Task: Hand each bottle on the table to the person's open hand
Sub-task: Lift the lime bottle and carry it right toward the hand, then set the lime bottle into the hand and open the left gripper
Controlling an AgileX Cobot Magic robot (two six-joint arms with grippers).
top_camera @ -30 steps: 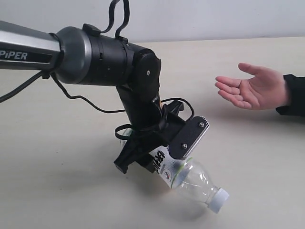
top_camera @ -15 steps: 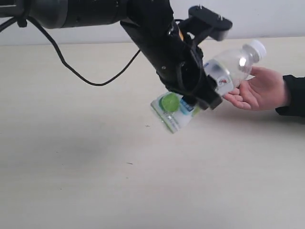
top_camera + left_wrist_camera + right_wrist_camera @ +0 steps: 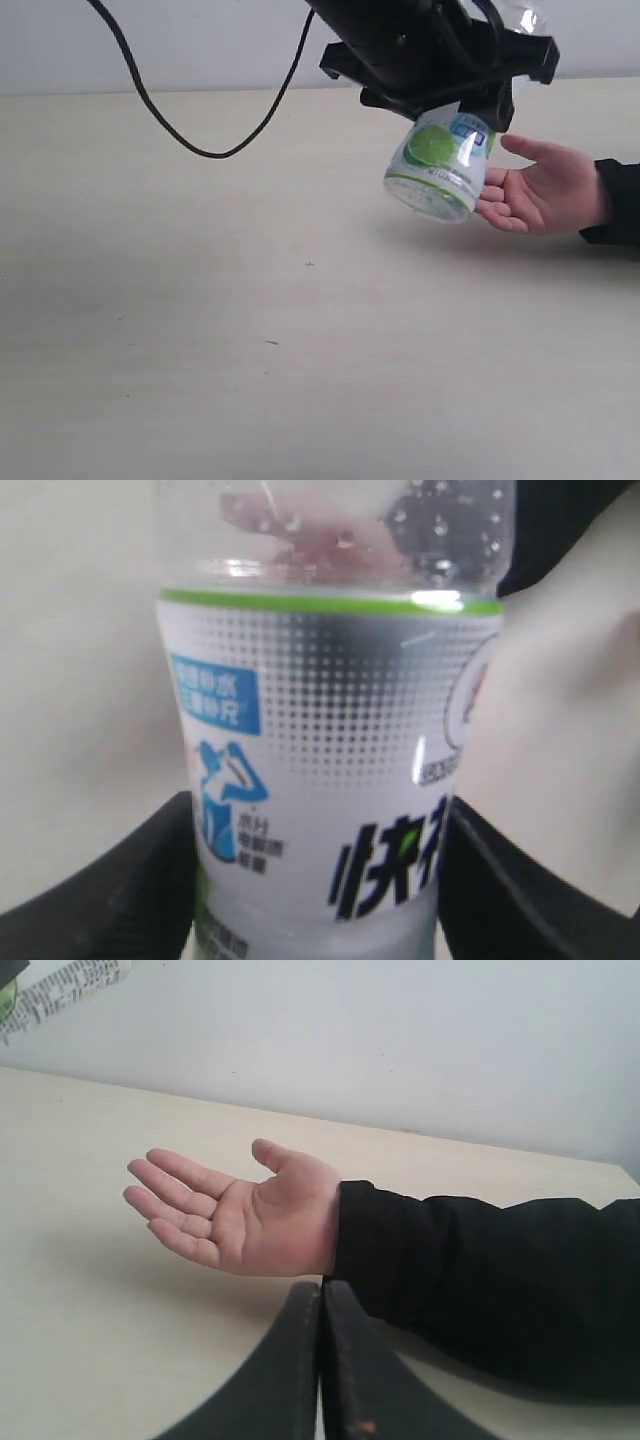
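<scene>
My left gripper [image 3: 455,95] is shut on the lime-pictured bottle [image 3: 437,170] and holds it in the air, base tilted down, just beside the fingertips of the person's open hand [image 3: 545,190]. The left wrist view is filled by the bottle [image 3: 330,730], with my left gripper [image 3: 320,880] clamping its white label between black fingers [image 3: 130,880]. The right wrist view shows the hand [image 3: 240,1215] palm up with a dark sleeve, and my right gripper [image 3: 321,1290] shut and empty close to the wrist. No other bottles are in view.
The pale beige table [image 3: 250,350] stretches left and forward of the hand. A black cable [image 3: 200,140] loops down from the left arm above the tabletop. A pale wall stands behind the far table edge.
The left arm lifted the lime-pictured bottle from low over the table, carried it up and right to the hand, and turned it so its base points down near the fingertips.
</scene>
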